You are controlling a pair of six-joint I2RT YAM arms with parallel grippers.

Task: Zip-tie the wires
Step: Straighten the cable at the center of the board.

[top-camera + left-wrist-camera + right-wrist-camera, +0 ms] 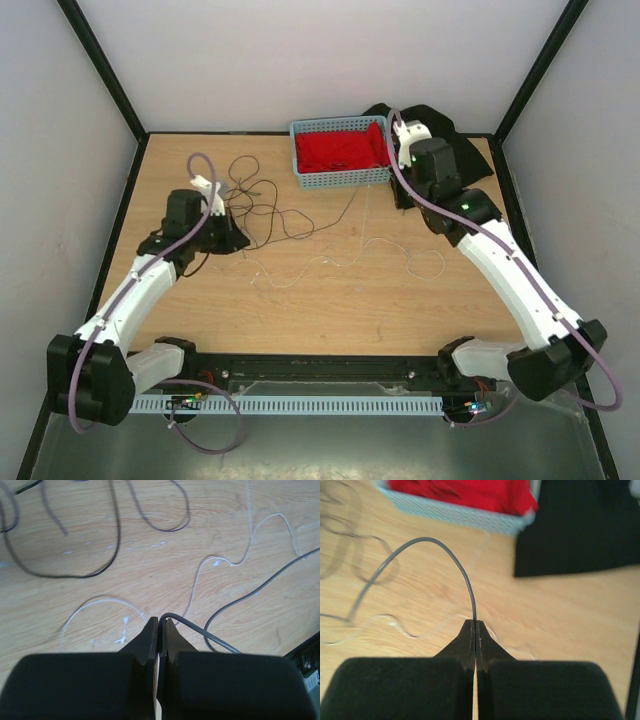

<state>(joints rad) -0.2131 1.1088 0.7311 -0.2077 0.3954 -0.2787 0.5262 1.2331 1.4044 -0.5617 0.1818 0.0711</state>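
The wires (pixel 262 205) lie as a loose black tangle on the left half of the wooden table, and whitish strands (pixel 340 262) trail across its middle. My left gripper (pixel 238 240) is down at the tangle's lower edge. In the left wrist view it (pixel 160 620) is shut on a dark grey wire (pixel 210 635) that leaves the tips and runs right. My right gripper (pixel 400 200) hovers just right of the basket. Its jaws (pixel 475 622) are shut on a thin dark wire (pixel 445 547) that arcs up and to the left. I cannot make out a zip tie in any view.
A blue mesh basket (pixel 340 180) holding a red cloth (pixel 340 150) stands at the back centre. A black cloth (pixel 440 125) lies behind the right arm, close to the right gripper (pixel 580 530). Black frame posts and white walls enclose the table.
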